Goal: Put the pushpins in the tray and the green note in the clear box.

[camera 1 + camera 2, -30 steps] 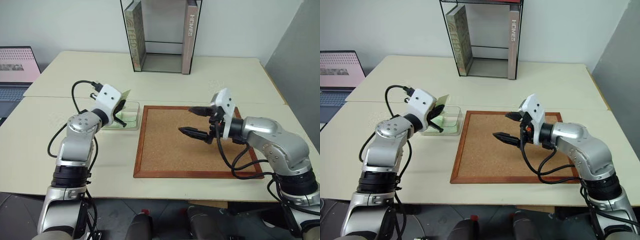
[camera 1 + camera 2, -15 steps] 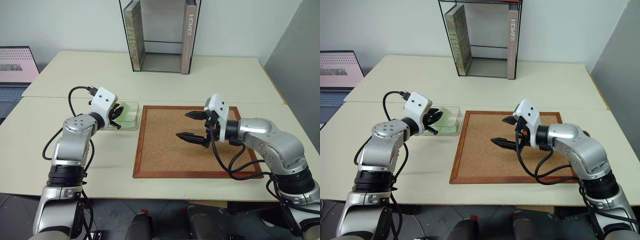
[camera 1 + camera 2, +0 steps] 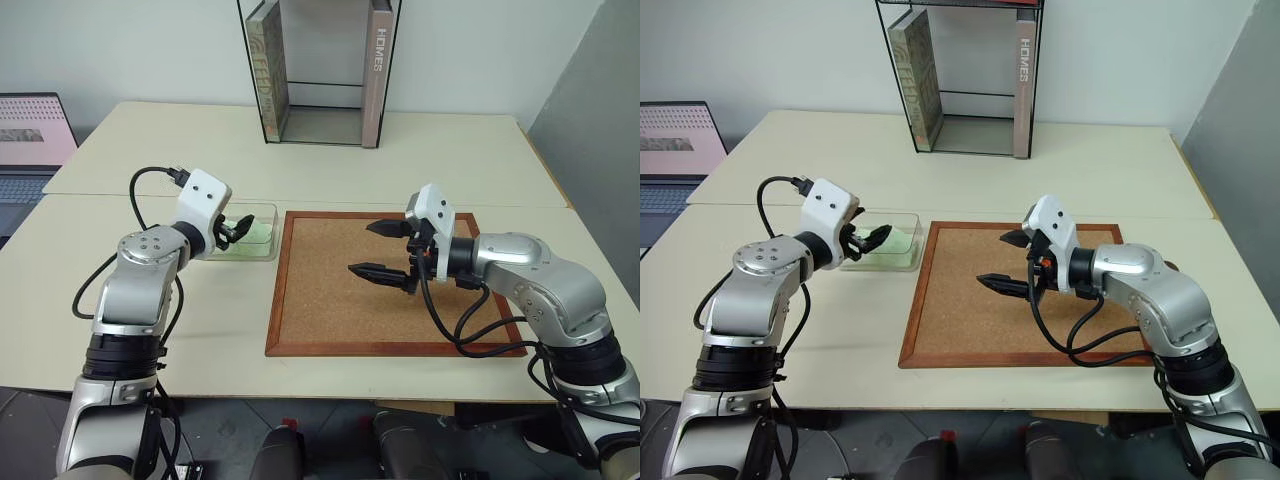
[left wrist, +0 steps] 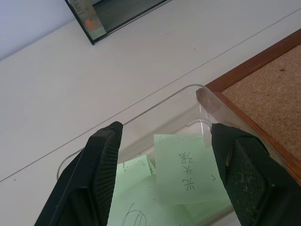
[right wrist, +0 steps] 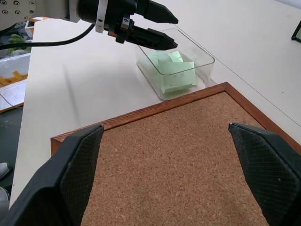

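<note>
Left end effector (image 4: 164,183) opened, green note (image 4: 186,167) dropped

I see the clear box (image 5: 188,61) is see-through plastic, smooth and shiny. The green note (image 4: 186,167) in it is thin matt paper with pen marks on it. The corkboard (image 3: 340,290) has a rough, speckled cork face and a smooth reddish wood frame. The counter (image 3: 200,140) looks smooth, pale and matt. My left gripper (image 4: 164,174) has black fingers (image 4: 101,169) with a fine bumpy grid on the pads. The book stand (image 3: 320,70) has thin black metal edges and open sides.
</note>
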